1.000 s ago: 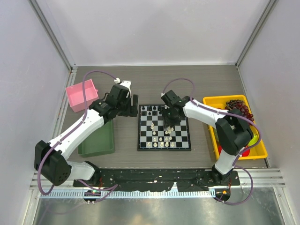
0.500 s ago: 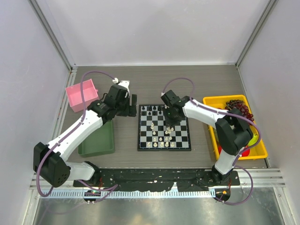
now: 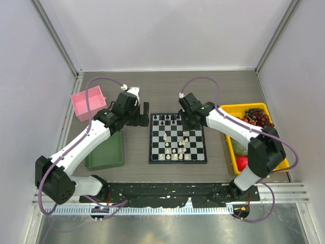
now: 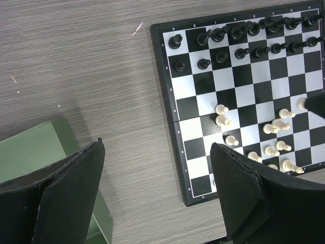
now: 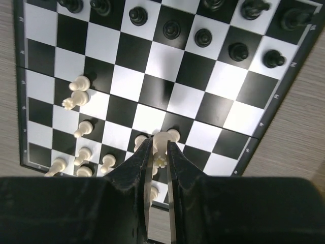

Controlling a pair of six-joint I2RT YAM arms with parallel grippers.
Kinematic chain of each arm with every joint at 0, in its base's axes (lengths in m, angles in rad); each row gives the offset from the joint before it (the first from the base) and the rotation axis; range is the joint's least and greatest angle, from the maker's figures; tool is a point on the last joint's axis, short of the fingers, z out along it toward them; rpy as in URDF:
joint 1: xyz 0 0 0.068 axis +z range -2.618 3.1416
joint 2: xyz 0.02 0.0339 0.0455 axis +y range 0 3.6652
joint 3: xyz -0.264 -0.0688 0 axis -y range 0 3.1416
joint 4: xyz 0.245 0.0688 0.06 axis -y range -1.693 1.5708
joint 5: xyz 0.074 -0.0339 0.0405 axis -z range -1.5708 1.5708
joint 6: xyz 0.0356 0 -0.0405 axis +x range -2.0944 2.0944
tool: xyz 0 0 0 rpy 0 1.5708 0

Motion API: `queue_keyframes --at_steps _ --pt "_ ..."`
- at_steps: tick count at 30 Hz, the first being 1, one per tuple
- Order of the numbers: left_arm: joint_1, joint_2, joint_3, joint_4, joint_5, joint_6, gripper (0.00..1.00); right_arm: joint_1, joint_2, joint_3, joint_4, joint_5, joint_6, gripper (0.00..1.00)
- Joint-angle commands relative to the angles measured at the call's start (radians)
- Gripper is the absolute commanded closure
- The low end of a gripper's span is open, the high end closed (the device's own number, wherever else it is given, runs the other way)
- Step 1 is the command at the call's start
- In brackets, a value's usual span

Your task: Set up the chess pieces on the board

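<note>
From my station the cell is closed in by plain white walls (image 3: 167, 30) on metal posts; under them the table (image 3: 162, 86) is a grey-brown wood-grain laminate, matte and finely streaked. The board (image 3: 196, 151) lies flat at the centre, glossy black and white squares inside a thin black border; tiny white marks run along that border, too small for me to read. A yellow plastic bin (image 3: 231, 109) sits to its right with dark grapes (image 3: 256, 117) in it; a shallow green tray (image 3: 104, 161) lies to its left, and a pink box (image 3: 81, 109) stands beyond that. The left claw (image 4: 157, 152) hangs over bare table between tray and board, its blocky black fingers spread wide and holding nothing. The right claw (image 5: 160, 147) is over the board's right side, its fingers pinched on a cream piece (image 5: 160, 140); I cannot tell whether that piece touches the board. Of the chess pieces, the black ones (image 4: 238, 33) fill the two far rows; the cream ones (image 4: 277, 124) stand scattered, some leaning, across the near half.
</note>
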Motion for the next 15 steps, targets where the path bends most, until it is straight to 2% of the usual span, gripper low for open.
queue_keyframes --at_steps 1,5,6,15 --pt "0.005 -0.034 -0.005 0.042 0.019 -0.013 0.08 -0.027 -0.149 -0.019 -0.027 0.059 0.020 0.80" --pt "0.005 -0.026 0.006 0.030 0.009 -0.007 0.05 -0.044 -0.241 -0.109 -0.052 0.068 0.042 0.80" --pt "0.006 -0.026 0.006 0.027 0.009 -0.008 0.00 -0.044 -0.273 -0.145 -0.055 0.068 0.055 0.80" --pt "0.005 -0.039 0.006 0.033 0.003 -0.007 0.00 -0.045 -0.397 -0.346 -0.059 0.019 0.143 0.80"
